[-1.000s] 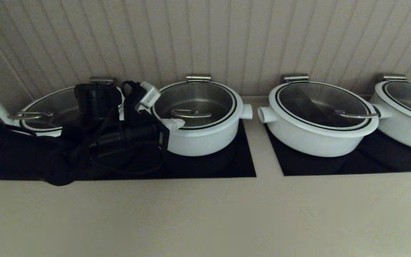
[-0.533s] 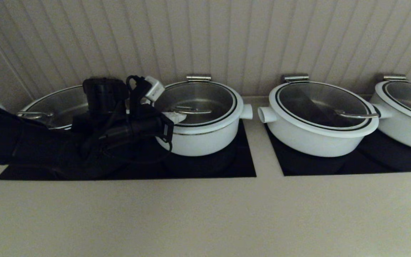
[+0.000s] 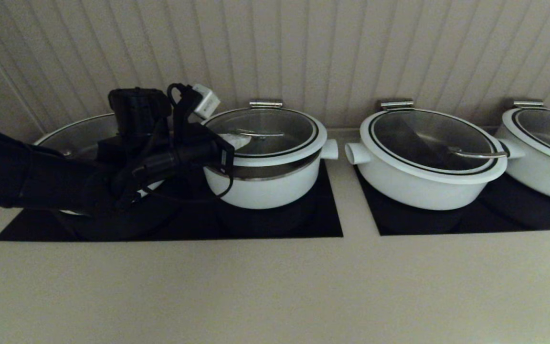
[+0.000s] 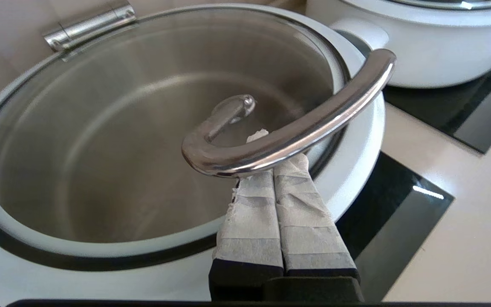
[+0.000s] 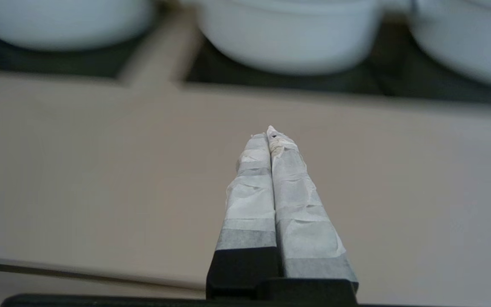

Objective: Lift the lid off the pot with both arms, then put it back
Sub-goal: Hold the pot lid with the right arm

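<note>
While the lid [image 3: 265,135] sits raised just above the pot [image 3: 268,184] at centre-left of the head view, a steel band of pot rim shows beneath it. Left gripper [image 3: 237,141] reaches in from the frame's left, tips at the lid's left side. Left wrist view: gripper [image 4: 267,170] clenched with nothing between its fingers [image 4: 305,221], which are pressed together and tucked under the curved handle [image 4: 296,132] at frame centre. Right wrist view: right gripper [image 5: 269,134] clenched on nothing, over bare counter [image 5: 100,179], well apart from the pots.
</note>
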Robot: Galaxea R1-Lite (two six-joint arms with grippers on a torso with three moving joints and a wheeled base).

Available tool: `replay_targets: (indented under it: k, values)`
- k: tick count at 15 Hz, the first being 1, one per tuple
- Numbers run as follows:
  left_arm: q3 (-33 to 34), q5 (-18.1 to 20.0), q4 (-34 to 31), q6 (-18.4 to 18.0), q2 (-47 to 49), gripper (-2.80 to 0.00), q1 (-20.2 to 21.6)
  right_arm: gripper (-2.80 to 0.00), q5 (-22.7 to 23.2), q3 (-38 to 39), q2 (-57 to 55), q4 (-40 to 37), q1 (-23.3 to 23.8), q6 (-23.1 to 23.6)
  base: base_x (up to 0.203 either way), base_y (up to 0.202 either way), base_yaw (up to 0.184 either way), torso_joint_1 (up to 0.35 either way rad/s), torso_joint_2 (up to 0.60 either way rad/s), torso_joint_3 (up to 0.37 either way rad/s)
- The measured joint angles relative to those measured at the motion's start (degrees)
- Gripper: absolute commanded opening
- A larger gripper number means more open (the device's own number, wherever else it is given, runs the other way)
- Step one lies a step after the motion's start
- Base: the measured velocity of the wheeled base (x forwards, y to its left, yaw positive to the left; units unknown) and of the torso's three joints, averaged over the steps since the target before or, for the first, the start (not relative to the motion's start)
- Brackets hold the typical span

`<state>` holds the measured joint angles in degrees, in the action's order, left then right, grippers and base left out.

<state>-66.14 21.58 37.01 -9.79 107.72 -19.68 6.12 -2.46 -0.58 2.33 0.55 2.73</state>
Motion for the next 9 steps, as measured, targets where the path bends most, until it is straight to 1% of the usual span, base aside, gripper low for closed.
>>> replay_targets:
  k: [1, 2, 5, 7, 9]
  values:
    - [-0.14, -0.09, 0.06, 0.00, -0.02, -2.80, 0.00, -2.80, 1.74, -1.59, -1.51, 0.14, -0.03, -0.28, 0.000, 0.000, 0.000, 0.000, 0.00, 0.000]
    - [-0.15, -0.08, 0.06, 0.01, -0.02, -2.80, 0.00, -2.80, 2.51, -3.37, -3.84, 0.67, -0.18, -0.43, 0.000, 0.000, 0.000, 0.000, 0.00, 0.000]
    - [-0.36, -0.16, 0.13, 0.06, -0.02, -2.80, 0.00, -2.80, 3.55, -8.61, -16.95, 6.13, -0.92, 0.16, 0.000, 0.000, 0.000, 0.000, 0.00, 0.000]
    - [-0.37, -0.25, 0.24, 0.09, -0.05, -2.80, 0.00, -2.80, 5.72, -10.87, -28.95, 13.51, -1.34, 2.83, 0.000, 0.000, 0.000, 0.000, 0.00, 0.000]
    - [-0.46, -0.87, 0.30, 0.09, -0.05, -2.80, 0.06, -2.80, 11.48, -12.34, -40.93, 21.90, -2.04, 7.02, 0.000, 0.000, 0.000, 0.000, 0.00, 0.000]
